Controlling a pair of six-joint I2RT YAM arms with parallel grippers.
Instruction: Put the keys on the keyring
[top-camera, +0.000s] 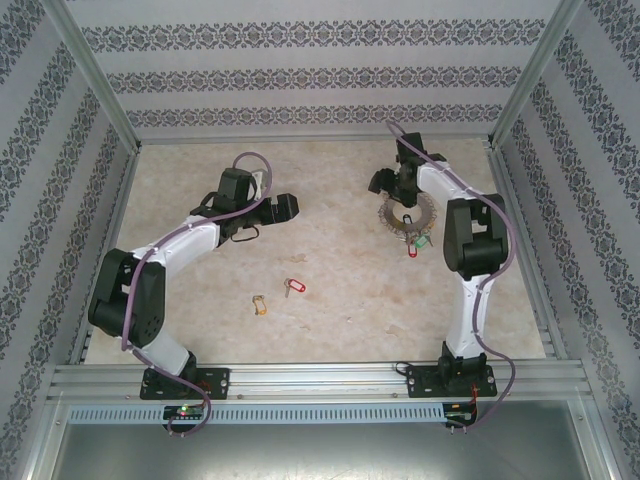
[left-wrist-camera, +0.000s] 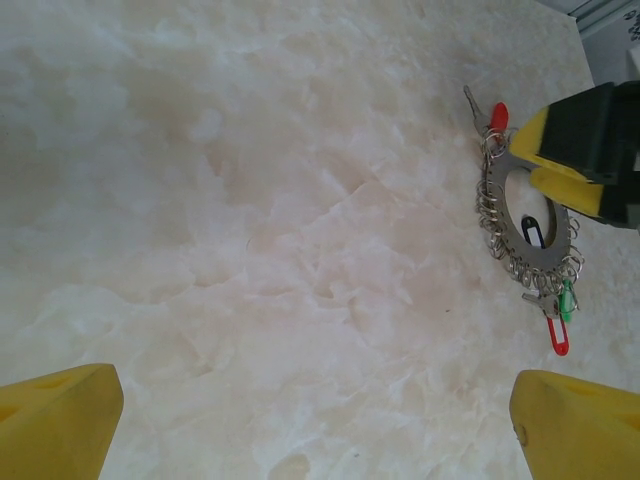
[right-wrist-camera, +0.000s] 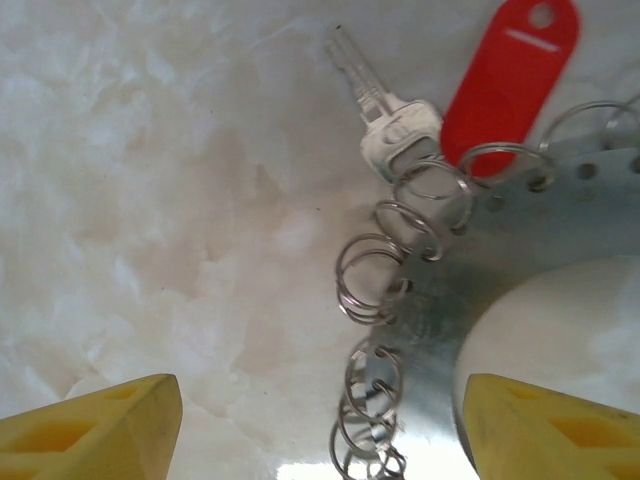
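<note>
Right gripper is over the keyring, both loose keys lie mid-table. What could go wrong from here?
1. The right gripper stands open over the keyring at its fringe of small split rings; closing may pinch one loop or just push the flat plate along the table.
2. The red-tagged key and the tan-tagged key lie flat and small; the open left gripper may slip off them.

Bright, even light casts faint shadows (white glare on the keyring (right-wrist-camera: 500, 250)), and wrist views seem slightly soft.
</note>
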